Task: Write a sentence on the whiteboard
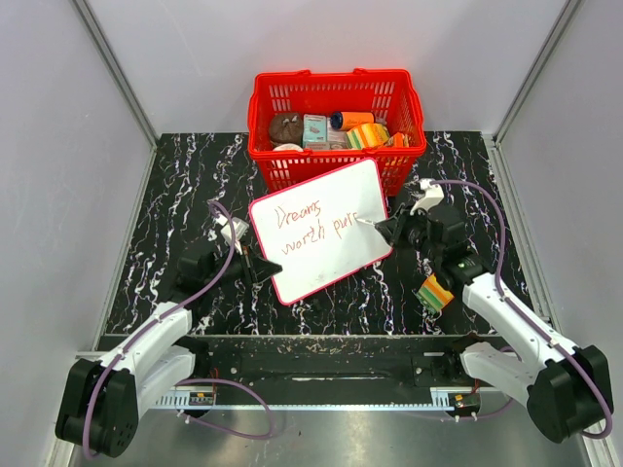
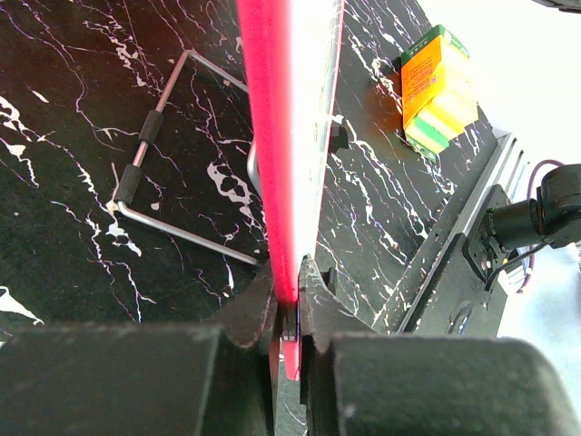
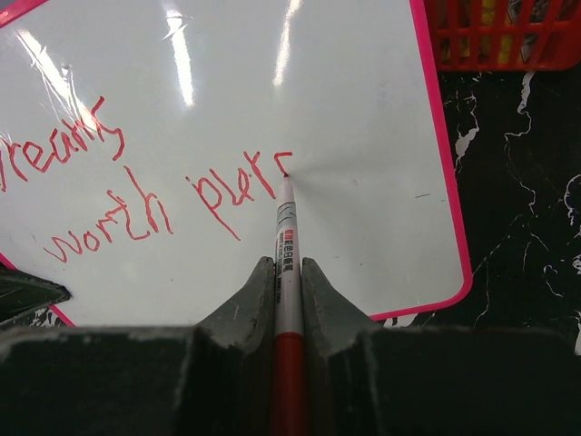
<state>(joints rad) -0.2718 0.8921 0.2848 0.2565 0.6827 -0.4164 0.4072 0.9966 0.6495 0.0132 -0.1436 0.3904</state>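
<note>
The left end effector [image 2: 289, 295] was clamped on the whiteboard [image 1: 333, 268] edge. The right end effector [image 3: 288, 272] gripped the marker [image 3: 287, 227], its tip at the sentence [image 3: 145, 204], "Dreams worth pur".

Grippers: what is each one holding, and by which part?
The left gripper clamps the whiteboard by its pink rim; the right gripper pinches the marker pen mid-barrel, tip on the board.

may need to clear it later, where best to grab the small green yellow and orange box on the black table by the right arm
Probably across its two long sides, near the middle, coming straight down from above. The small green, yellow and orange box lies flat on the black marble table, clear of other things, so both sides look free.
</note>
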